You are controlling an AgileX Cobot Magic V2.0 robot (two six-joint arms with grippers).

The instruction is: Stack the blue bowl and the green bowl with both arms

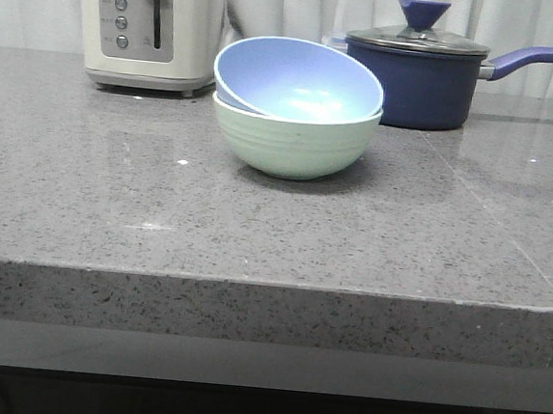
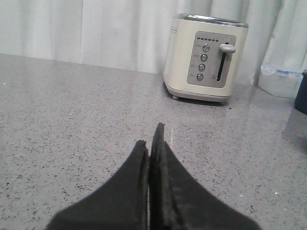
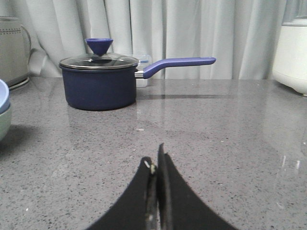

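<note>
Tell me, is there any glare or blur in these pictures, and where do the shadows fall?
Front view: a soft bright patch inside the blue bowl, a dim shadow on the counter under the green bowl, and sheen near the saucepan. Left wrist view: the shut left hand looks soft up close; the toaster is sharp. Right wrist view: the counter reflects the saucepan's handle; the right hand is blurred.

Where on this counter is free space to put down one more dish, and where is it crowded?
Free: the wide strip between the counter front edge and the green bowl, which holds the blue bowl tilted inside; also the near left corner. Crowded: the back row, with toaster, bowls and saucepan close together.
</note>
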